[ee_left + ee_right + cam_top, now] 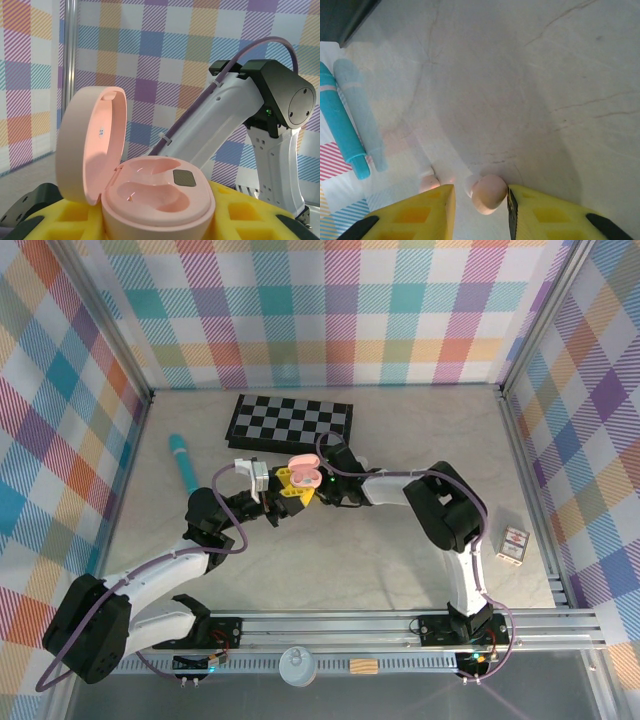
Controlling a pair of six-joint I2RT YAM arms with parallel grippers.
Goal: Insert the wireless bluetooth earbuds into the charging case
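From above, the left end effector [292,482] sits mid-frame, its yellow fingers pressed on the pink charging case [303,462], lid up. The right arm [440,505] reaches in from the right, with its wrist close beside the case. A chessboard [290,422] lies just above them on the bench [400,570], and a teal stick [184,462] is over to the left.

Left wrist view now, and the charging case [160,200] is front and centre, pinched between yellow pads [245,215] at the bottom corners. Its lid [90,145] stands open at the left, and both moulded wells are bare.

Over to the right wrist: the right end effector [481,200] has its fingers apart at the bottom edge. A pale pink earbud [490,192] lies between them — touching the right-hand finger, with a sliver of bench showing by the other. A second earbud [428,183] peeks out just left of the left-hand finger. The teal stick [342,125] runs down the left edge.
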